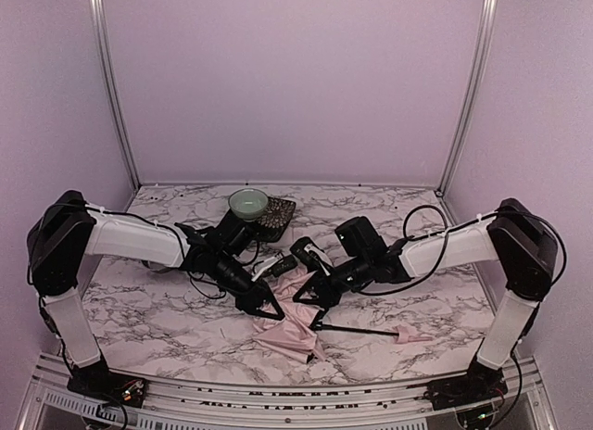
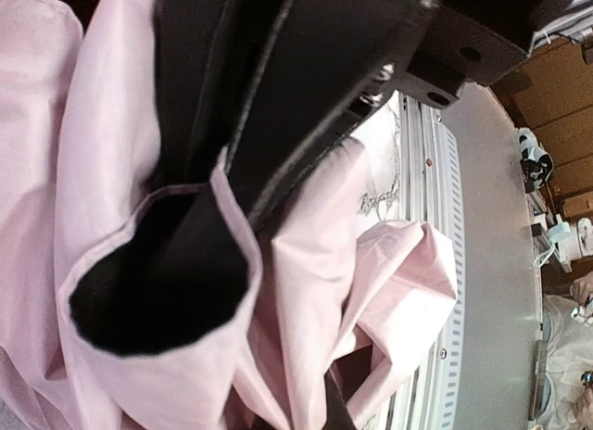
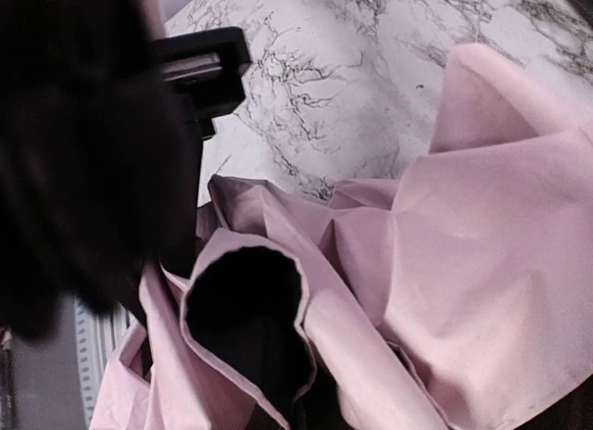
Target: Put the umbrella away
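The umbrella [image 1: 292, 330] lies collapsed on the marble table [image 1: 445, 300], on the near side of the green bowl [image 1: 248, 203] and a little to its right, well apart from it. Its pale pink canopy is a crumpled heap. A thin black shaft [image 1: 361, 331] runs out of the heap, away from the bowl toward the right arm's side, and ends in a small pink handle [image 1: 412, 335]. Both grippers meet over the middle of the canopy. The left gripper [image 1: 269, 309] comes in from the bowl's left with its jaws pressed together. In the left wrist view a black finger [image 2: 352, 69] runs diagonally across the cloth, and a pink fold with its black lining [image 2: 157, 291] appears caught at it, so it seems to be pinching the canopy. The right gripper [image 1: 310, 298] reaches in from the bowl's right and sits just beside the left one, its tips on or at the fabric. In its wrist view one finger is a dark blur at the left. A rolled pocket of cloth [image 3: 246, 300], black inside, lies right below it. Those jaws are nearly closed. A dark patterned item [image 1: 278, 219] touches the bowl on its right.
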`<state>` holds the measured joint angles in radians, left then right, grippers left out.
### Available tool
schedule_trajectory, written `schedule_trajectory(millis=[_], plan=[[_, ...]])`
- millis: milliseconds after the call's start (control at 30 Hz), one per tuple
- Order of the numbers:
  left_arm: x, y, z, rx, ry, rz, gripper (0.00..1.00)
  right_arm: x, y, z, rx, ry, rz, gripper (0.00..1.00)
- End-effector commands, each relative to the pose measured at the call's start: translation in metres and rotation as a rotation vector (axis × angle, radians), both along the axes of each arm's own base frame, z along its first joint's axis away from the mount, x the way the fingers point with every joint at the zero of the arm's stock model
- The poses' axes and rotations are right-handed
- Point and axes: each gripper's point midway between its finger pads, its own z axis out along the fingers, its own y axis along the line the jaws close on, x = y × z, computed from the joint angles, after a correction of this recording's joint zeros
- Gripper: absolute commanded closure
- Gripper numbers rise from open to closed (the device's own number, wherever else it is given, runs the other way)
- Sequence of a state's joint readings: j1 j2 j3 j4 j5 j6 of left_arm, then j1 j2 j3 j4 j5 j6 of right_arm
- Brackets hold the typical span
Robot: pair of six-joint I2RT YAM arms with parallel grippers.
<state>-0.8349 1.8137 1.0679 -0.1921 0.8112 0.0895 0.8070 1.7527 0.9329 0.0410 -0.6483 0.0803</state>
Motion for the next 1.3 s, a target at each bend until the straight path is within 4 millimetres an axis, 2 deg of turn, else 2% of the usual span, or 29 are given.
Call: schedule_trajectory(millis=[0, 67, 133, 200, 267, 333, 433, 500, 600, 867, 1000, 1067, 1133, 1167, 1267], plan=[[0.006, -0.005, 0.012, -0.022, 0.011, 0.011, 0.79, 0.024, -0.011, -0.032, -0.022, 0.152, -0.086, 1.0], [0.011, -0.006, 0.018, -0.033, -0.024, 0.027, 0.63, 0.021, -0.014, -0.053, -0.056, 0.218, -0.075, 1.0], [0.016, -0.004, 0.025, -0.043, -0.085, 0.047, 0.51, 0.015, -0.014, -0.069, -0.084, 0.28, -0.053, 1.0], [0.025, 0.0, 0.035, -0.056, -0.179, 0.087, 0.44, 0.01, -0.016, -0.08, -0.089, 0.338, -0.042, 1.0], [0.03, 0.006, 0.049, -0.068, -0.311, 0.116, 0.41, 0.008, -0.018, -0.088, -0.092, 0.383, -0.044, 1.0], [0.022, 0.01, 0.067, -0.096, -0.464, 0.089, 0.38, 0.006, -0.021, -0.097, -0.1, 0.419, -0.046, 1.0], [-0.012, 0.014, 0.083, -0.162, -0.686, -0.042, 0.28, 0.005, -0.023, -0.111, -0.125, 0.459, -0.048, 1.0], [-0.037, 0.015, 0.08, -0.202, -0.778, -0.152, 0.24, 0.003, -0.023, -0.119, -0.133, 0.481, -0.045, 1.0], [-0.056, 0.015, 0.063, -0.203, -0.828, -0.264, 0.23, 0.003, -0.022, -0.126, -0.143, 0.495, -0.045, 1.0], [-0.051, -0.015, 0.022, -0.191, -0.951, -0.361, 0.22, 0.004, -0.022, -0.132, -0.157, 0.505, -0.042, 1.0], [-0.044, -0.023, -0.002, -0.131, -0.942, -0.376, 0.28, 0.003, -0.024, -0.133, -0.173, 0.501, -0.043, 1.0], [-0.036, -0.027, -0.003, -0.108, -0.945, -0.336, 0.58, 0.001, -0.024, -0.133, -0.175, 0.5, -0.038, 1.0], [-0.029, -0.032, 0.01, -0.118, -0.949, -0.281, 0.88, -0.003, -0.026, -0.135, -0.184, 0.5, -0.026, 1.0], [-0.027, -0.035, 0.018, -0.132, -0.952, -0.256, 1.0, -0.006, -0.025, -0.135, -0.191, 0.5, -0.016, 1.0], [-0.014, -0.04, 0.04, -0.151, -0.953, -0.17, 1.0, -0.021, -0.021, -0.135, -0.201, 0.498, 0.042, 1.0]])
